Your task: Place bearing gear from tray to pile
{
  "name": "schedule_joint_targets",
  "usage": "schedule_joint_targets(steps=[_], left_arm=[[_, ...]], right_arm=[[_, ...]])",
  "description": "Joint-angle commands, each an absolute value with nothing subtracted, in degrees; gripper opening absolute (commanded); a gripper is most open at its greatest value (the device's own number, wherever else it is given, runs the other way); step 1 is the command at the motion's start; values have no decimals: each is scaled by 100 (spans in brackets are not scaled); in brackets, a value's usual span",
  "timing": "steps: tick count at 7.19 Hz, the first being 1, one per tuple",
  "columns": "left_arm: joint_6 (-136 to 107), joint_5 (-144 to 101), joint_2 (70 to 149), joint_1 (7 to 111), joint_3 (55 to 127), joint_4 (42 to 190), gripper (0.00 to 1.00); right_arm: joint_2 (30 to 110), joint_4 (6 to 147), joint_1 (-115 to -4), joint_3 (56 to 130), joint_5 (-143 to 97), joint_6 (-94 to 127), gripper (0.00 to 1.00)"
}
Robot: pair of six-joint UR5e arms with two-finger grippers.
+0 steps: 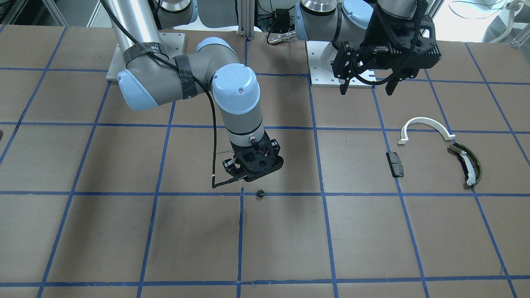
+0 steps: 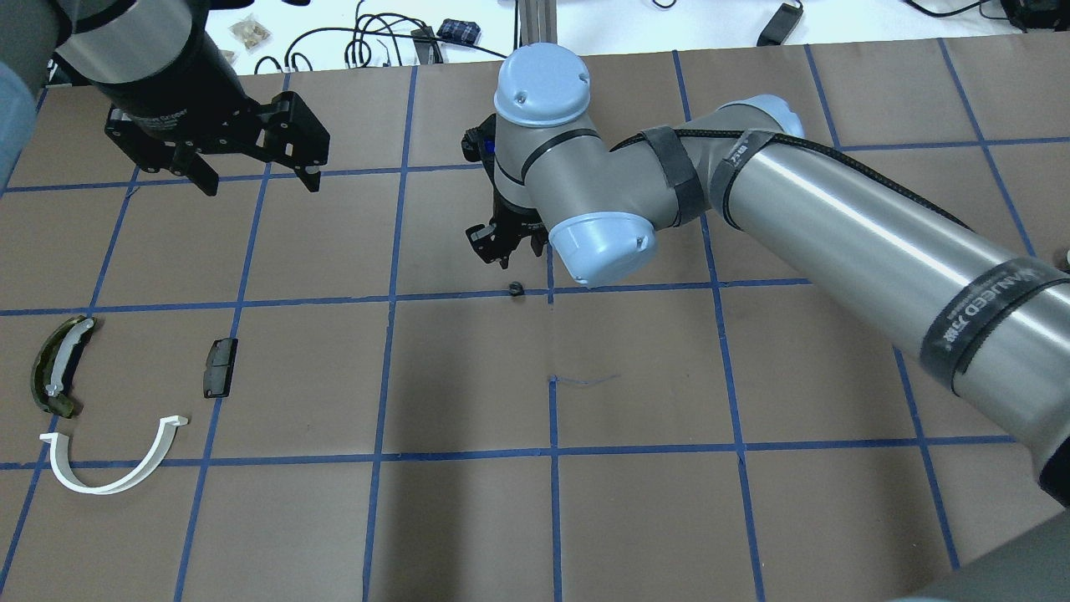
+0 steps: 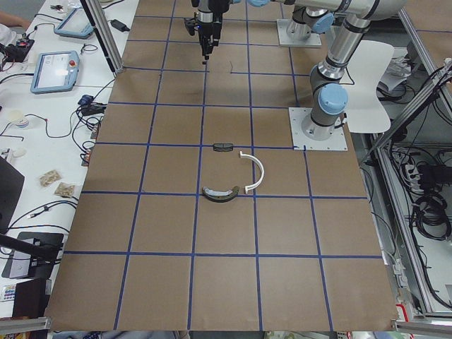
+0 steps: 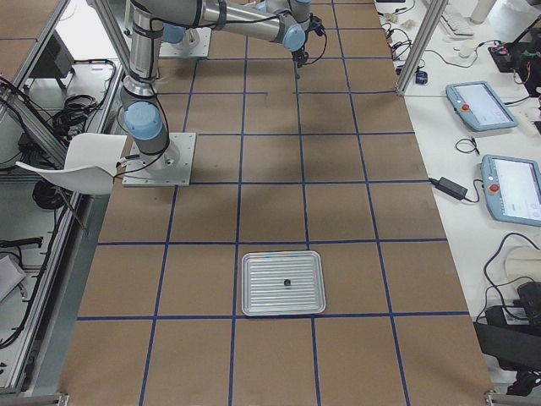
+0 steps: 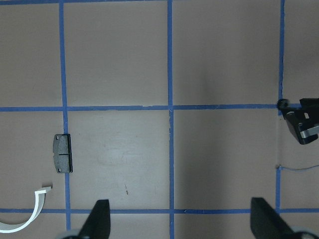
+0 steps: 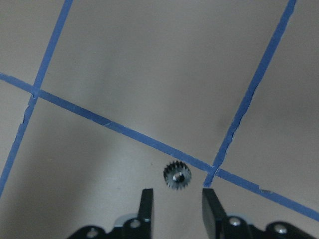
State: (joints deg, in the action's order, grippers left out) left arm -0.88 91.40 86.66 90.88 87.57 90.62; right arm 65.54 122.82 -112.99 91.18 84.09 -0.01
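Observation:
A small dark bearing gear (image 6: pixel 177 176) lies on the brown table near a blue tape crossing; it also shows in the overhead view (image 2: pixel 516 289) and the front view (image 1: pixel 260 193). My right gripper (image 6: pixel 177 205) hovers just above it, open and empty, not touching it. The pile lies far to my left: a white half-ring arc (image 1: pixel 424 120), an olive-green curved piece (image 1: pixel 467 163) and a dark block (image 1: pixel 395 164). My left gripper (image 1: pixel 368 89) is open and empty, raised beyond the pile. The metal tray (image 4: pixel 254 304) holds one small dark part (image 4: pixel 287 282).
The table is brown paper with a blue tape grid. Both arm base plates (image 1: pixel 145 54) stand at the robot's edge. The right arm's long link (image 2: pixel 878 242) reaches over the table's right half. Cables and tablets lie past the far edge.

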Motion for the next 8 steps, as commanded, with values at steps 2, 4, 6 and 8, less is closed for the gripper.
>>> schedule_joint_targets(steps=[2,4,6,8], left_arm=[[-88,9141,8666,9088,8763,9062,100],[-97,9149,8727,9097,8771,9062,100],[-114,9141,8929,9149,8710,8931,100],[-166,9132,9375,9560,8753,8912,100]], right_arm=[[6888,12191,-11076,9044,8446,-87,100],[7685,11046,-10201,9026,8455,-1363,100],[8399,10225,-9076,8983,8969,-2544,100],[8796,9890,-8284,9026,9718,-3181,100]])
